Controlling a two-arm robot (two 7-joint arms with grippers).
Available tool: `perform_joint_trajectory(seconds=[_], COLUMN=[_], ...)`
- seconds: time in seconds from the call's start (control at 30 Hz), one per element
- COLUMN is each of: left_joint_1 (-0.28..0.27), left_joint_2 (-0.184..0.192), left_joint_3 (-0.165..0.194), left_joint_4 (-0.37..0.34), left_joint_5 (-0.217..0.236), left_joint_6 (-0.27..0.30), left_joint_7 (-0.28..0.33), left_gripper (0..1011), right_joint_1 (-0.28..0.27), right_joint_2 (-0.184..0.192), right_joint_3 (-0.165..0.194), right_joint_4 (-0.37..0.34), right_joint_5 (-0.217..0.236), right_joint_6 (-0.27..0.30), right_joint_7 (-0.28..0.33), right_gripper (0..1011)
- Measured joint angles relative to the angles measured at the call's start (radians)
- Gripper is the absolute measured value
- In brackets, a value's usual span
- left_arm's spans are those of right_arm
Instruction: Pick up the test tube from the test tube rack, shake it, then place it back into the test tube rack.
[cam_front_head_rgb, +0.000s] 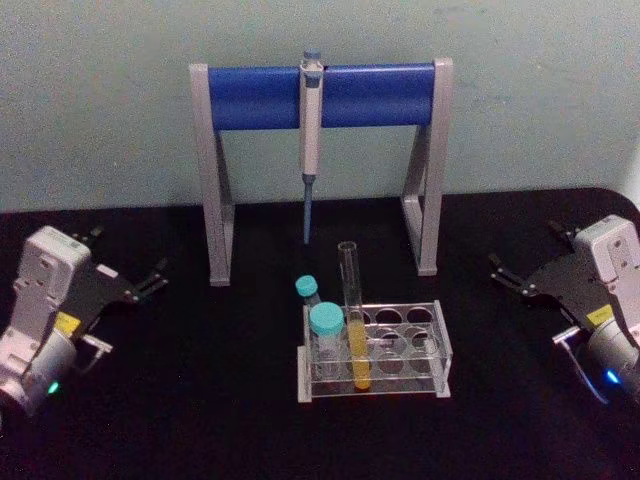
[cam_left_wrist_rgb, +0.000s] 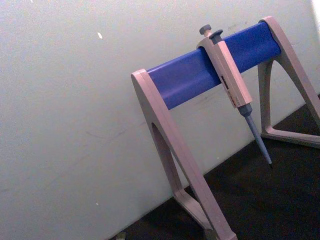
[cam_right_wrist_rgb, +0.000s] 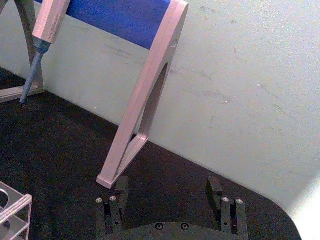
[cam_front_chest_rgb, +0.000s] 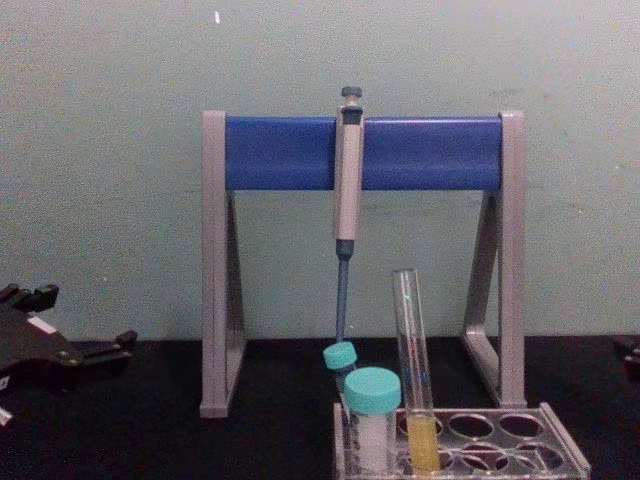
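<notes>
Plainly, neither arm has begun. The left gripper (cam_front_head_rgb: 128, 252) sits well out to the left of the black table (cam_front_head_rgb: 200, 400) with its fingers spread and nothing between them. The right gripper (cam_front_head_rgb: 525, 248) mirrors it far out to the right, and its wrist view shows its two fingers (cam_right_wrist_rgb: 121, 186) wide apart over bare tabletop. Between them, the test tube (cam_front_head_rgb: 354, 320) stands upright in the front row of the clear rack (cam_front_head_rgb: 441, 352), just right of a fat teal-capped tube (cam_front_head_rgb: 325, 322), with a smaller capped tube (cam_front_head_rgb: 306, 288) behind. Its yellow-orange liquid sits in the bottom part, level with the rack. Behind everything, a pipette (cam_front_head_rgb: 311, 130) hangs from the blue-and-grey stand (cam_front_head_rgb: 250, 96). Judging by this layout, the task looks to be at its start: the reach, the grip, the lift, the shake and the return all seem left to do.
</notes>
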Motion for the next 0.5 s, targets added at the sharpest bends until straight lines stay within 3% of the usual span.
perform_joint_trajectory(seconds=[0.5], left_joint_1=[0.0], left_joint_2=[0.0], left_joint_3=[0.0], left_joint_4=[0.0], left_joint_5=[0.0], left_joint_6=[0.0], left_joint_7=[0.0], left_gripper=[1001], right_joint_1=[0.0], right_joint_2=[0.0], right_joint_3=[0.0], right_joint_4=[0.0], right_joint_5=[0.0], right_joint_6=[0.0], right_joint_7=[0.0], right_gripper=[1000])
